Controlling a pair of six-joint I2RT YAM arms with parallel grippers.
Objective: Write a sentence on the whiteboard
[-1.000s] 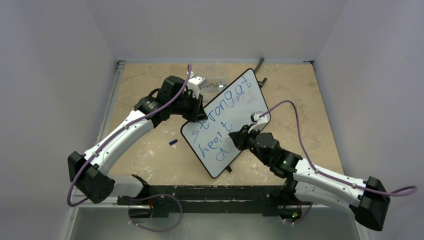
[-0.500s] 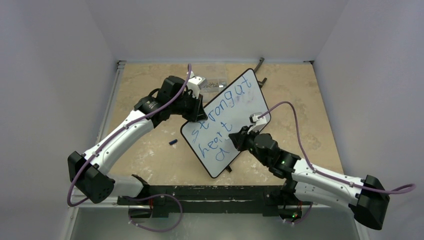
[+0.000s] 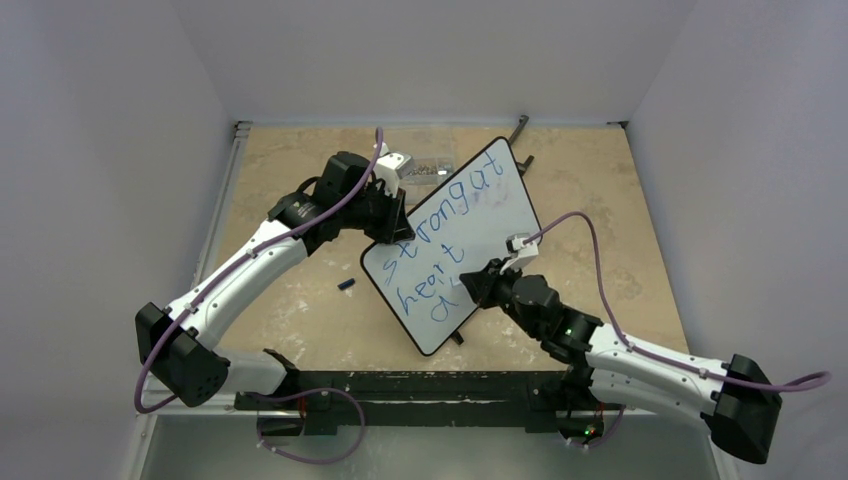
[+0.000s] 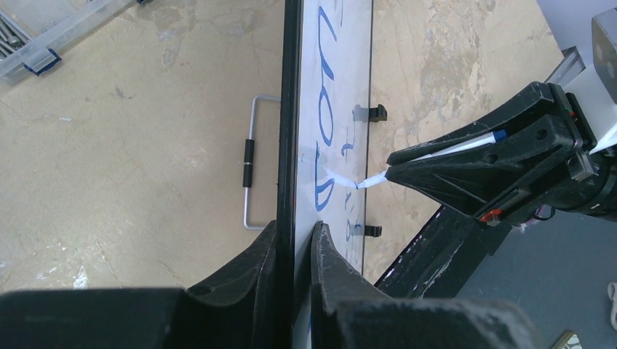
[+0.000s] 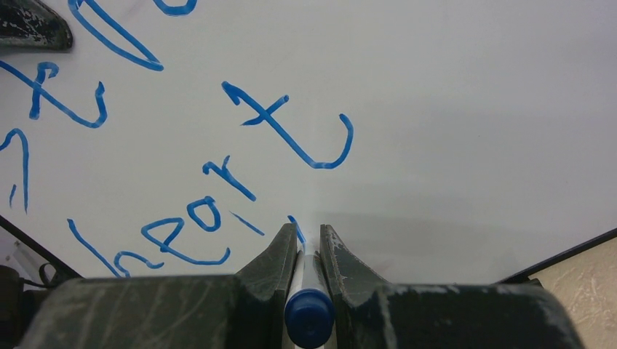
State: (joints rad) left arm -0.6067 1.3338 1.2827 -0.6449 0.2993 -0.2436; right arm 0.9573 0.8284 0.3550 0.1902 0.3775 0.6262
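Note:
The whiteboard [image 3: 495,215] stands tilted on the table, black-framed. The sentence [image 3: 440,215] in blue reads "strong at" above "heart", with an "a" below. My left gripper [image 3: 392,232] is shut on the board's left edge; in the left wrist view its jaws [image 4: 295,229] clamp the frame of the whiteboard [image 4: 342,73]. My right gripper [image 3: 466,283] is shut on a blue-capped white marker [image 5: 308,309], whose tip touches the whiteboard [image 5: 451,109] just below "heart" [image 5: 211,214]. The right gripper [image 4: 393,160] and marker [image 4: 466,144] also show in the left wrist view.
A small blue marker cap [image 3: 346,285] lies on the table left of the board. A clear plastic box [image 3: 425,168] sits behind the board. A black bracket [image 3: 518,130] lies at the back edge. A wire stand [image 4: 251,167] sticks out behind the board.
My right gripper has slid a little down along the board with the marker. The left gripper and the board have stayed still.

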